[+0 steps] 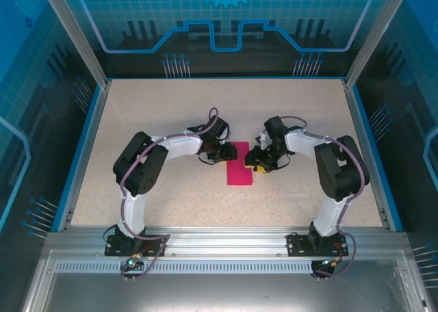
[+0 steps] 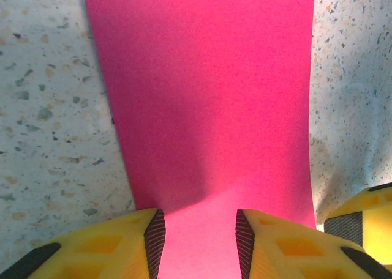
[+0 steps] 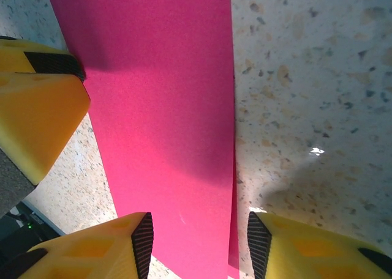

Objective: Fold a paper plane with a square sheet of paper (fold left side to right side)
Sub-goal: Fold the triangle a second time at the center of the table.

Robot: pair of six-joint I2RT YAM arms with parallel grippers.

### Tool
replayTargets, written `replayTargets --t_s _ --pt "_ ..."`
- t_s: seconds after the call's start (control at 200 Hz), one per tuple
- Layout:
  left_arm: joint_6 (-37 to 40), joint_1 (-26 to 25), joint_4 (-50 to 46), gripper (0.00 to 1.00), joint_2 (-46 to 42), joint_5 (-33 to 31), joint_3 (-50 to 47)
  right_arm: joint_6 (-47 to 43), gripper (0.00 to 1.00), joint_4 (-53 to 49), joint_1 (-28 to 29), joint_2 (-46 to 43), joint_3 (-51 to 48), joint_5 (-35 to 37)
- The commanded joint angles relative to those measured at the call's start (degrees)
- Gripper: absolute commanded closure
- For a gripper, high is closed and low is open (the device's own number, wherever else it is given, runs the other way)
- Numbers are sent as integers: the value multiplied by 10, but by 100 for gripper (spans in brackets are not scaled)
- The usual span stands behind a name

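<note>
Pink sheet (image 1: 239,164) is lying flat mid-worktop (image 1: 164,107). From above it's showing as a narrow rectangle, not a square. Both arms are reaching in toward it, one from each side.

Left tool (image 1: 217,152) is sitting at the sheet's left edge, toward the far corner. Right tool (image 1: 263,163) is sitting at the right edge, roughly halfway along.

Left wrist camera: the yellow fingers (image 2: 153,242) are standing apart with a clear gap over the sheet. Pink is showing between the ribbed pads, so spread, nothing pinched. One yellow finger of the right tool is poking into the lower right corner of that view, just beside the sheet.

Right wrist camera: that tool's fingers (image 3: 142,245) are also standing apart, straddling the sheet's edge. One pad is over the paper, the other over bare worktop, so spread, not gripping. A second pink layer is peeking out along that edge near the tips, so the sheet is looking doubled over. A finger of the left tool is showing at the left of that view, over the sheet's other edge.

Can't tell whether either tool's tips are touching the paper or hovering just above it.
</note>
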Motion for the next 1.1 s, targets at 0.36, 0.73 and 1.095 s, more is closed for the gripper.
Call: replayTargets --t_s 0.36,0.73,1.095 --pt "3 -1 -11 59 -2 5 -19 19 56 15 23 27 -12 -42" --pt "6 -1 -8 59 -9 4 -25 42 58 49 11 -7 -24 -45" --pt "6 -1 2 59 -20 5 -35 76 58 103 -9 -2 -33 -76"
